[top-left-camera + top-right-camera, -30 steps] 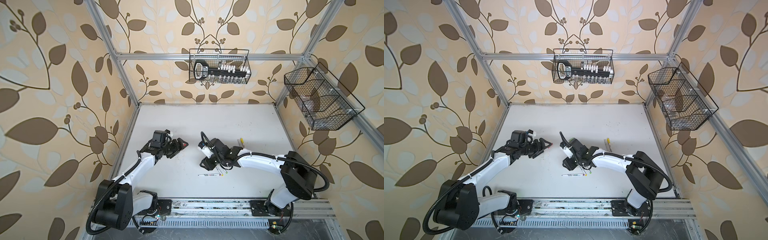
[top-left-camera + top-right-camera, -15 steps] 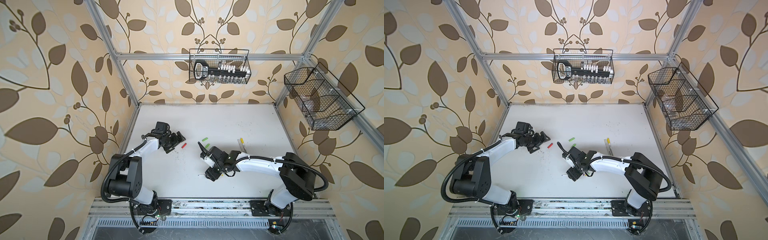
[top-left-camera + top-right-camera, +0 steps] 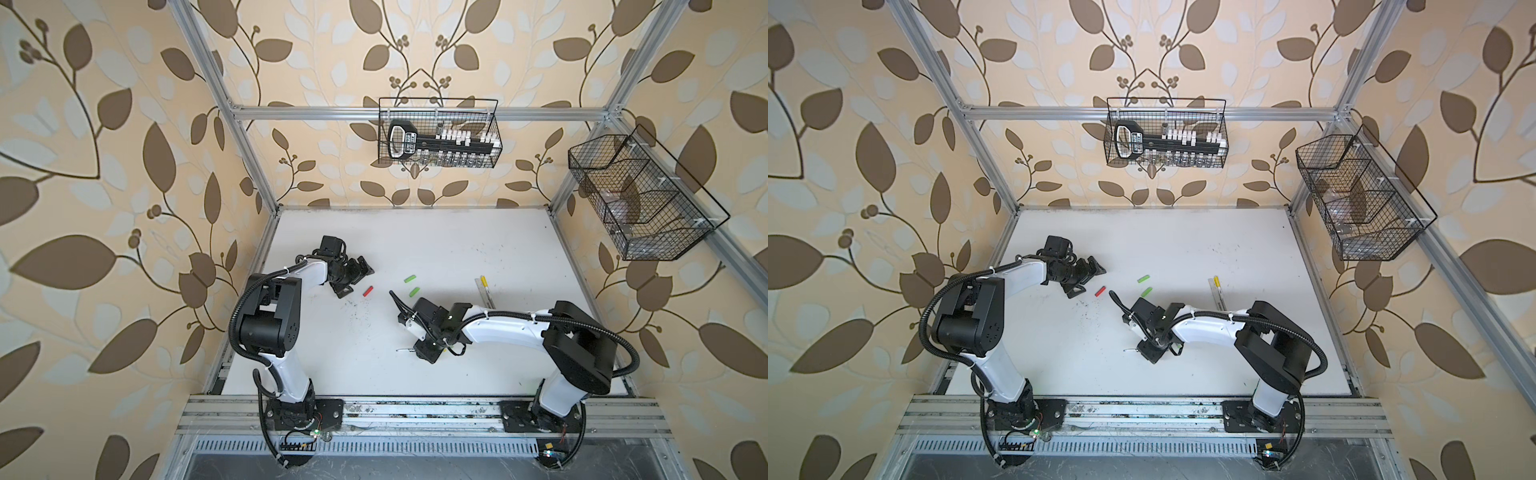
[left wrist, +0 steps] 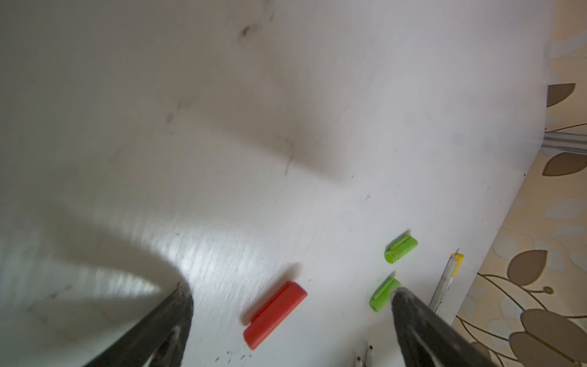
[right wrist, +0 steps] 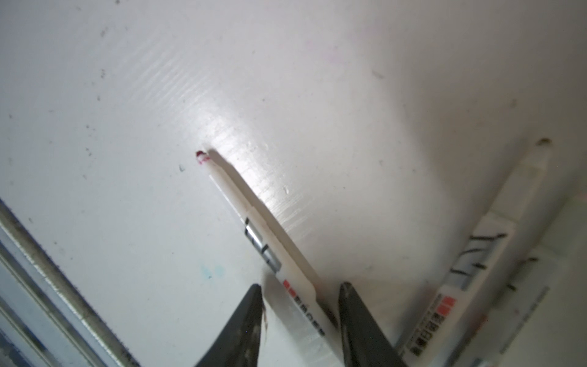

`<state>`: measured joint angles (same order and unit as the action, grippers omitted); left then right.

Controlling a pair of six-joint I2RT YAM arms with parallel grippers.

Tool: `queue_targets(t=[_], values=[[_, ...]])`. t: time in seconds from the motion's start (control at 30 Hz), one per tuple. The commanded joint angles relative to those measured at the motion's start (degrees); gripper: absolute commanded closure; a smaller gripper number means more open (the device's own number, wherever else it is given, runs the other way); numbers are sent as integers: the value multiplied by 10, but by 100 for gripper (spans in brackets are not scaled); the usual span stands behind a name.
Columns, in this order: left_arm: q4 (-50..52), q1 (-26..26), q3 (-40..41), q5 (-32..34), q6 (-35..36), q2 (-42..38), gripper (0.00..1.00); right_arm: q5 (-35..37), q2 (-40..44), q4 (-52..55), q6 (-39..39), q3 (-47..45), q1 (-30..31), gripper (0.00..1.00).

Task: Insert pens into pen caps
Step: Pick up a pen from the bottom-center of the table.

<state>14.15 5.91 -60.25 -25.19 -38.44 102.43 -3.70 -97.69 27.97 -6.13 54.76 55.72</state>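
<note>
You have a scuffed white table [image 3: 415, 241] inside leaf-papered walls [image 3: 124, 166]: left claw [image 3: 355, 280] spread wide beside the red cap [image 3: 368, 291], right claw [image 5: 300, 286] loosely straddling a pen [image 5: 270, 251].

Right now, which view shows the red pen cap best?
The left wrist view: the red pen cap lies close and whole, its clip visible. Both top views show it as a sliver; the right wrist view misses it.

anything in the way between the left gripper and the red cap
Nothing visible does. The left gripper is open, and the left wrist view shows the red cap lying alone on bare table ahead of its jaws; the nearest green cap lies beyond it.
</note>
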Motion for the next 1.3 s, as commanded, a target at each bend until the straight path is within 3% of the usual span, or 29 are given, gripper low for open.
queue_targets(t=[0.0, 0.23, 0.63, 0.9, 1.03, 1.27], values=[[-15, -4, -11, -17, -12, 16, 1, -3, -17, 30, 12, 17, 6, 72], [-16, 20, -1, -30, -18, 11, 1, -8, -27, 17, -4, 32, 8, 87], [-50, 72, 38, -50, -59, -3, 1, -13, -42, -86, -118, 55, -23, 90], [-43, 93, 51, -58, -105, -19, 1, -12, -52, -128, -141, 66, -36, 91], [-28, 94, 72, -30, -103, -41, 1, -13, -53, -130, -145, 71, -37, 91], [-47, 102, 104, -39, -101, -45, 1, -6, -45, -127, -154, 63, -38, 91]])
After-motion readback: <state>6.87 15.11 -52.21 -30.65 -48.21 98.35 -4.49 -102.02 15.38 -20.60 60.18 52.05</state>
